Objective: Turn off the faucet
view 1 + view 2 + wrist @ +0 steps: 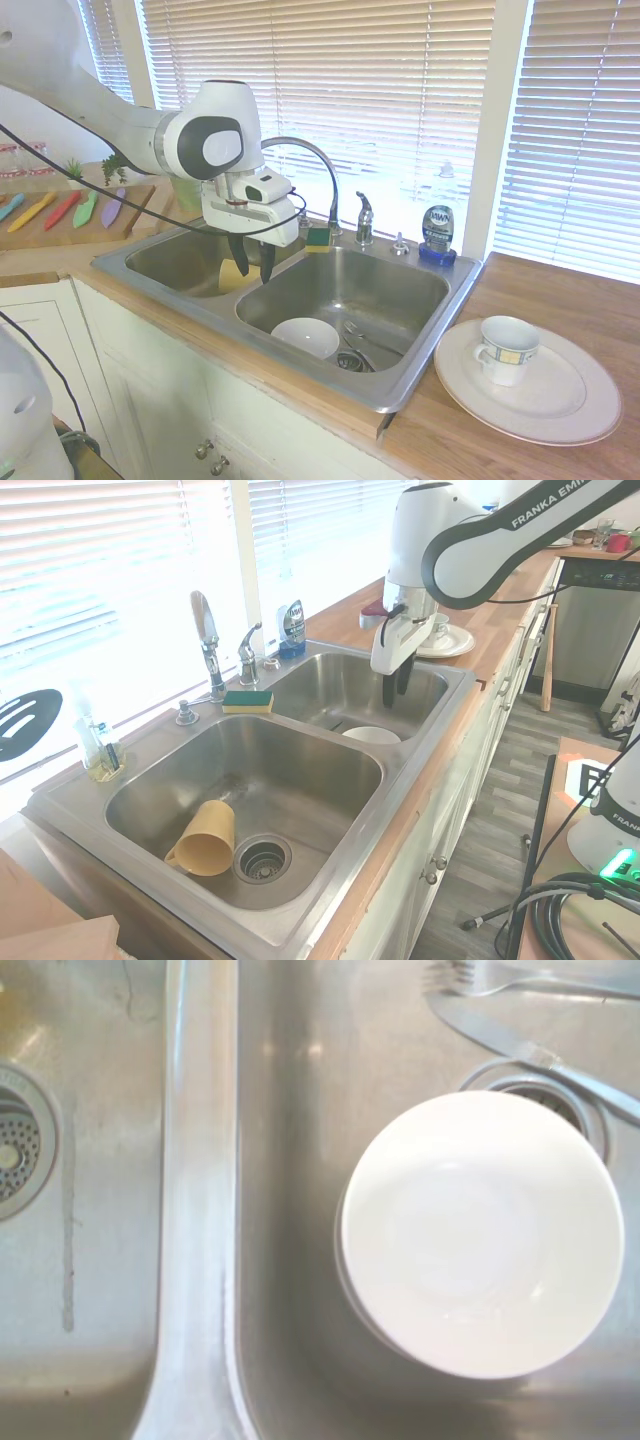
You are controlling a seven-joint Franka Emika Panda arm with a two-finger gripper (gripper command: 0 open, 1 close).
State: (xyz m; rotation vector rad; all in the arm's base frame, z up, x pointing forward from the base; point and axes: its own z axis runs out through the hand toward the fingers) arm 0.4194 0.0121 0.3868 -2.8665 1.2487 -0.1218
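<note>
below, white bowl (480,1232), knife (535,1055), fork (530,978)

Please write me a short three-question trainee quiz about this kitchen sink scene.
1. True or false: the white arm's gripper touches the chrome gooseneck faucet.
2. What lies in the basin under the gripper? A) white ceramic bowl B) yellow plastic cup C) green-and-yellow sponge
3. Fill in: the white mug stands on a white ____.

Key: 1 false, it hangs apart over the sink divider; 2 A; 3 plate.
</note>
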